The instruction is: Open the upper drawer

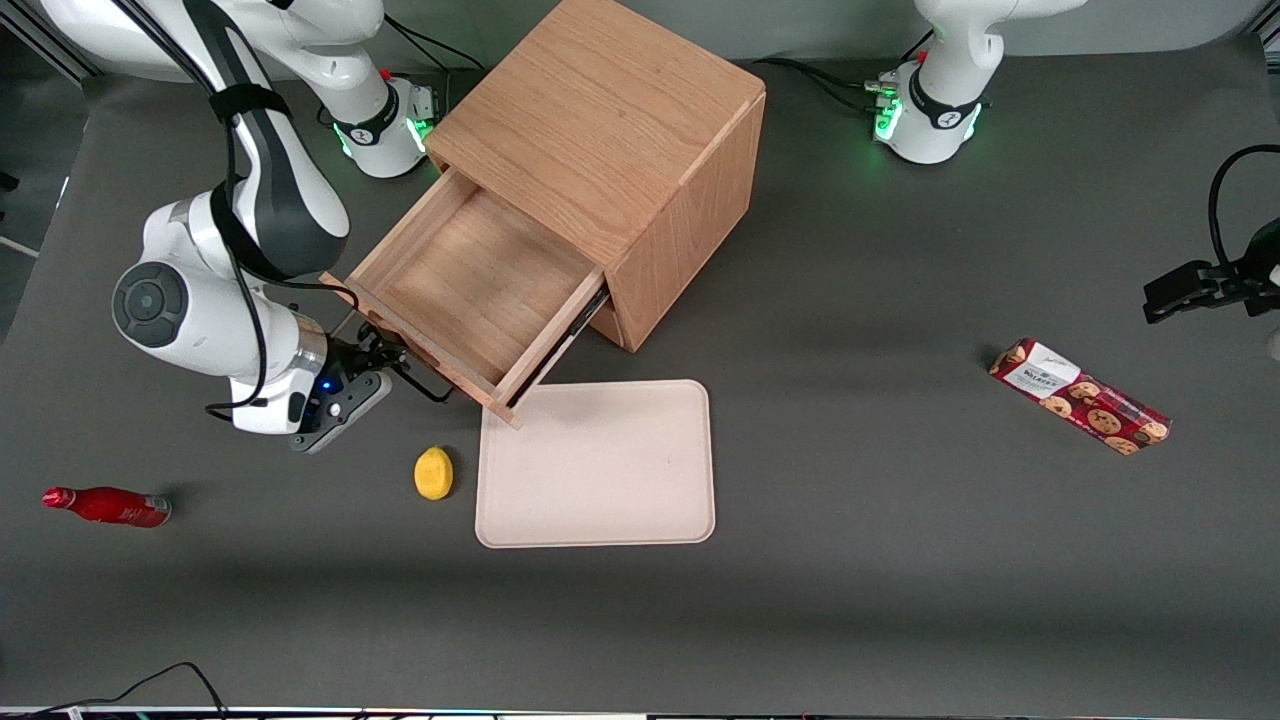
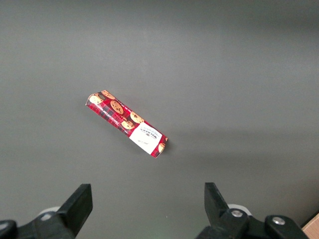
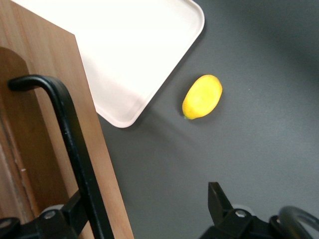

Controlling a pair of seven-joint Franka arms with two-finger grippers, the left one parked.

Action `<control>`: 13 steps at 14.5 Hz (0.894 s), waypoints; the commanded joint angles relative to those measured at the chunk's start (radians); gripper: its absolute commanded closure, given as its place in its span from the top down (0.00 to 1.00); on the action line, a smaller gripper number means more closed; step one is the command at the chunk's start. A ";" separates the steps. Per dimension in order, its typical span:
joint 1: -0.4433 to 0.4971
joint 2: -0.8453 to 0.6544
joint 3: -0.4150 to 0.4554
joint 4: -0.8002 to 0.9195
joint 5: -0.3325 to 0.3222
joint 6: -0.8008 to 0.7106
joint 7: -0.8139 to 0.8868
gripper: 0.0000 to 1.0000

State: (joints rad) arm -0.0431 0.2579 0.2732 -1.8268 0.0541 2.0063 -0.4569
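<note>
The light oak cabinet (image 1: 600,130) stands toward the working arm's end of the table. Its upper drawer (image 1: 470,290) is pulled far out and its wooden inside holds nothing. A thin black bar handle (image 1: 425,385) (image 3: 70,144) runs along the drawer's front panel (image 3: 47,74). My gripper (image 1: 385,362) (image 3: 148,195) is in front of that panel at the handle, open with its fingers wide apart. The bar passes just inside one fingertip (image 3: 77,206), and the other fingertip (image 3: 216,196) hangs over bare table. Nothing is gripped.
A beige tray (image 1: 596,463) (image 3: 134,55) lies on the table just in front of the drawer's corner. A yellow lemon (image 1: 433,472) (image 3: 202,96) sits beside the tray. A red bottle (image 1: 108,506) lies near the table's edge, and a cookie box (image 1: 1080,396) (image 2: 127,123) lies toward the parked arm's end.
</note>
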 commanded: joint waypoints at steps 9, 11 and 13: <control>-0.024 0.043 -0.012 0.060 -0.020 0.005 -0.017 1.00; -0.026 0.044 -0.014 0.064 -0.020 0.005 -0.017 1.00; -0.029 0.044 -0.014 0.064 -0.020 0.005 -0.017 1.00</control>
State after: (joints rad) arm -0.0649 0.2838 0.2573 -1.7900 0.0540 2.0067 -0.4573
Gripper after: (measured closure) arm 0.000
